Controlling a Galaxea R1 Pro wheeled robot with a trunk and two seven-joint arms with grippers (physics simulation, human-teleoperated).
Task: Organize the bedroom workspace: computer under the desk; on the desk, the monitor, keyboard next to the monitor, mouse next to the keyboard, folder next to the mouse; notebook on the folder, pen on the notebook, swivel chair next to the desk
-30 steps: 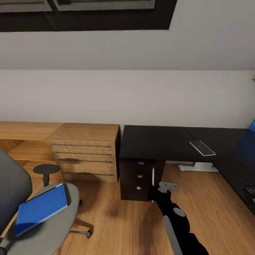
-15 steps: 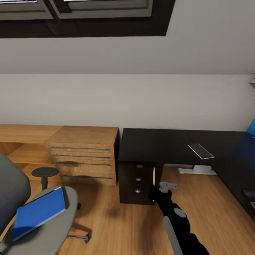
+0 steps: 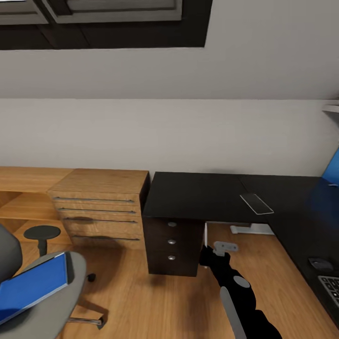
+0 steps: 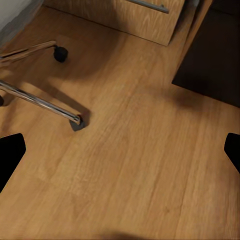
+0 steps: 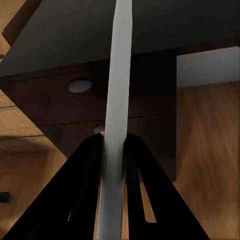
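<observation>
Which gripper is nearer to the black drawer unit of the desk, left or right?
Right. The right gripper, shut on the pen, hovers just beside the drawer unit. The left gripper hangs open over the floor by the swivel chair base.

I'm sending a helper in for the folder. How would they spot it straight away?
Find the grey swivel chair on the wood floor, left of the wooden dresser. The folder lies flat on its seat: a bright blue rectangle, the chair's sole vivid colour.

A light wooden dresser [image 3: 98, 207] with long bar handles stands against the pale wall [image 3: 169, 132] — a low wooden shelf unit [image 3: 23, 188] running on beside it. A dark-framed skylight [image 3: 103, 23] sits above — wood plank floor [image 4: 135, 165] below.
</observation>
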